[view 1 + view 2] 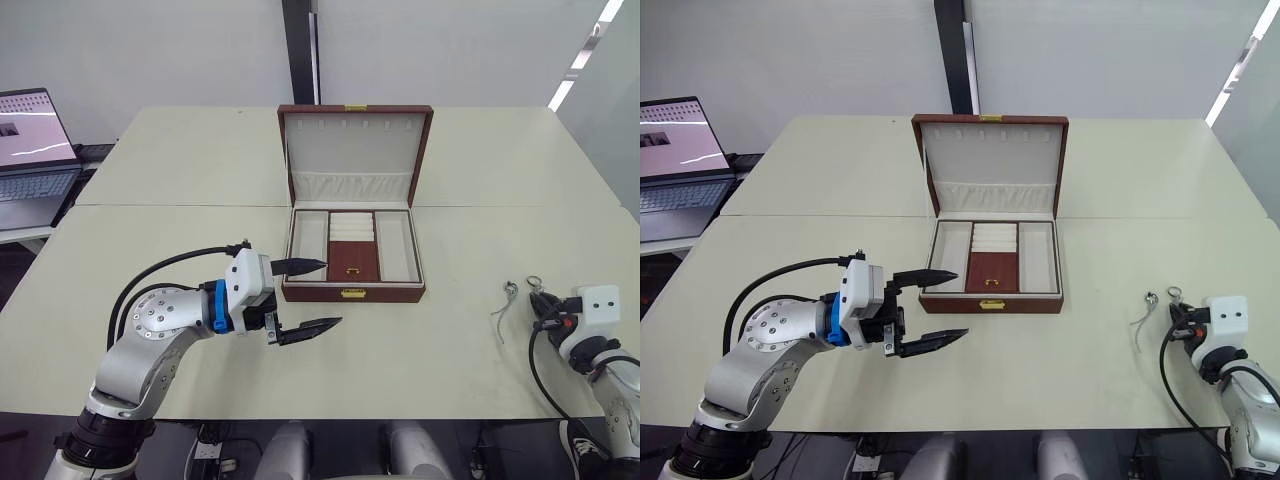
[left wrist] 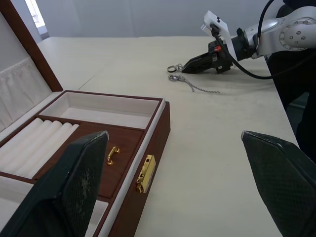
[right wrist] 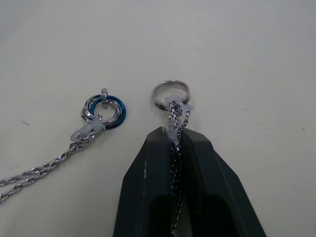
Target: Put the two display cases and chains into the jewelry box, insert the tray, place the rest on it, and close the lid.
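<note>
The brown jewelry box (image 1: 352,293) stands open at mid-table, its lid (image 1: 355,150) upright. Inside lies a cream compartmented insert (image 1: 397,245) with ring rolls and a small brown flap; I cannot tell whether it is the tray. My left gripper (image 1: 332,293) is open and holds nothing, just off the box's front left corner. At the table's right, my right gripper (image 3: 174,136) is shut on a silver chain with a silver ring (image 3: 170,94). A second chain with a blue ring (image 3: 104,109) lies loose beside it. The display cases are out of view.
A laptop (image 1: 35,150) sits on a side desk at the far left. The cream table (image 1: 200,180) stretches wide around the box, with its front edge close to both arms.
</note>
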Controlling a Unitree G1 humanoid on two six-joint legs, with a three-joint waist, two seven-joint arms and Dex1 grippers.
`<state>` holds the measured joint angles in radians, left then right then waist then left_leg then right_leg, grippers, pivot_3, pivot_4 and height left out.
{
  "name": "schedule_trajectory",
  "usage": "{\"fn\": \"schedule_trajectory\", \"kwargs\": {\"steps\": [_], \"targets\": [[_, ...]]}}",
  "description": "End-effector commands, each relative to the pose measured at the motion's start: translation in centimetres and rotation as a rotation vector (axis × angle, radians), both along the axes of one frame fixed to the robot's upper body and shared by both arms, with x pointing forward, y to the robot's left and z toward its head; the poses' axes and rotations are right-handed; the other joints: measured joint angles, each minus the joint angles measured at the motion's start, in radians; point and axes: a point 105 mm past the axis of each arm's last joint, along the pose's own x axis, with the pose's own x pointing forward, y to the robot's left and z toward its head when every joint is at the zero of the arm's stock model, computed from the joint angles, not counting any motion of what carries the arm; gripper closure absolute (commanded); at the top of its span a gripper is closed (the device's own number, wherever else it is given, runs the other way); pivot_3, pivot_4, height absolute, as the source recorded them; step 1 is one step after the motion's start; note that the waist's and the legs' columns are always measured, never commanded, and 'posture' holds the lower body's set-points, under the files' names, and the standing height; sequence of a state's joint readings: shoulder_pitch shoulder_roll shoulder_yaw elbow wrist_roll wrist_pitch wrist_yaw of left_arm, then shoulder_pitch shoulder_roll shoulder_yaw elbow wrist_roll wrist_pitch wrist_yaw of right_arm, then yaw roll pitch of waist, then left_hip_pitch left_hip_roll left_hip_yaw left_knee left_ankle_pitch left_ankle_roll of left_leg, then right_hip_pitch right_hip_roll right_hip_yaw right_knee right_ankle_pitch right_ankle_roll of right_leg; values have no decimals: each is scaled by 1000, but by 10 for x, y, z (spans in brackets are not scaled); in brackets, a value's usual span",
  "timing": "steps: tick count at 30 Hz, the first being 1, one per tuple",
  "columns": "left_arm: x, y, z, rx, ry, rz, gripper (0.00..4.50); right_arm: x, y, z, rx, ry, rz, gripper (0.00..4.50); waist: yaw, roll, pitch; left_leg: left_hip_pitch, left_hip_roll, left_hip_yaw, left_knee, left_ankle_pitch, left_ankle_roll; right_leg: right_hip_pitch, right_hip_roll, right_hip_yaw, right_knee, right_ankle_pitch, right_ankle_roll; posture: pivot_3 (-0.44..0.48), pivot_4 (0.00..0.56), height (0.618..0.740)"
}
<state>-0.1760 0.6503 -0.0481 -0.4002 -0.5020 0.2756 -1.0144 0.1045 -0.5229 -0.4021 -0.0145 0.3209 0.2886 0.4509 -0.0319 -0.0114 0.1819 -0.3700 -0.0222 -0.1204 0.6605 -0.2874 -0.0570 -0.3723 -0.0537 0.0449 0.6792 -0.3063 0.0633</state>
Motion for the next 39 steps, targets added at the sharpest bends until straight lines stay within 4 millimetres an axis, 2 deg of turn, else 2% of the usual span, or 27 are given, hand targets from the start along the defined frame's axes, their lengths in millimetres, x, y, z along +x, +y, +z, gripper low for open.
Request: {"fn": "schedule_trajectory", "kwargs": {"steps": [1,5,10,16,19,30,36,39], "targets": [[-1,-4,10,-15,-52,-13,0,-5,-9,-4,13,11,-44,4474,0,0,0,0,0,0,0,0,0,0,0,0,0,0,0,0,150,740],[2,-5,11,-21,-56,-8,0,-4,-14,5,17,-28,-51,4474,1,0,0,0,0,0,0,0,0,0,0,0,0,0,0,0,150,740],[3,-7,12,-34,-59,-6,0,-1,-10,25,46,-104,-3,4474,0,0,0,0,0,0,0,0,0,0,0,0,0,0,0,0,150,740],[6,-2,11,-54,-51,49,0,4,13,59,77,-188,157,4474,-3,1,0,1,0,1,-1,0,0,0,0,1,0,0,0,0,150,740],[8,5,8,-77,-43,121,0,10,35,85,87,-220,287,4474,-4,1,0,2,0,2,-1,0,0,0,0,2,0,0,0,0,150,740],[2,22,2,-138,-25,323,0,36,117,143,107,-271,652,4474,0,0,1,0,0,0,-1,0,0,0,0,0,0,0,0,0,150,740],[-2,36,-1,-171,-28,464,0,42,165,163,116,-289,845,4474,1,0,1,0,1,0,-1,0,0,-1,0,0,0,0,0,0,150,740],[-2,40,-2,-189,-25,512,0,44,178,165,118,-286,899,4474,4,0,1,-1,0,-1,-1,0,0,-1,-1,-1,-1,0,0,0,150,740]]}}
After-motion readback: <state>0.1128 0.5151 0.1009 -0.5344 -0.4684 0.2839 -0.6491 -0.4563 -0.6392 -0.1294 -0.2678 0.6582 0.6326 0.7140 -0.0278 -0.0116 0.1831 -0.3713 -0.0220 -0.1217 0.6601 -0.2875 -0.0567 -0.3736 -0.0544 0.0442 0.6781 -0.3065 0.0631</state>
